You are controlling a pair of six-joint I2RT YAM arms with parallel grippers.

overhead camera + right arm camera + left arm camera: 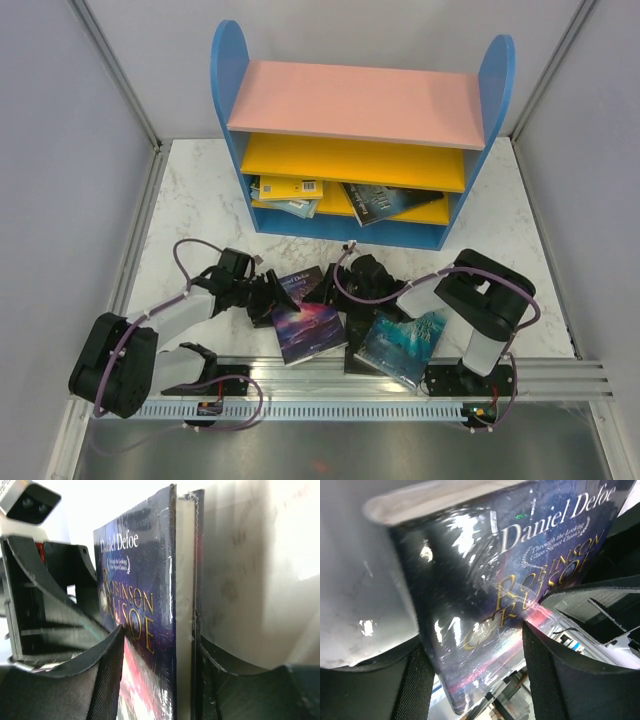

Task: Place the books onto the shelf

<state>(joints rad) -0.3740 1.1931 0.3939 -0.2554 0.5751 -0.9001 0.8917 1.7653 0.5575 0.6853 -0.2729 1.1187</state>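
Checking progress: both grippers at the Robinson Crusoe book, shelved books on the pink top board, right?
No: top external shows the shelved books on the lower yellow shelf, not the pink top board. Left gripper and right gripper are at the Robinson Crusoe book.

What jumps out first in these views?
The dark Robinson Crusoe book at the centre of the table, with both the left gripper and right gripper straddling its title end. Behind it stands the shelf, pink top board and yellow boards, a few books lying on its lower level; a teal book lies by the right arm.
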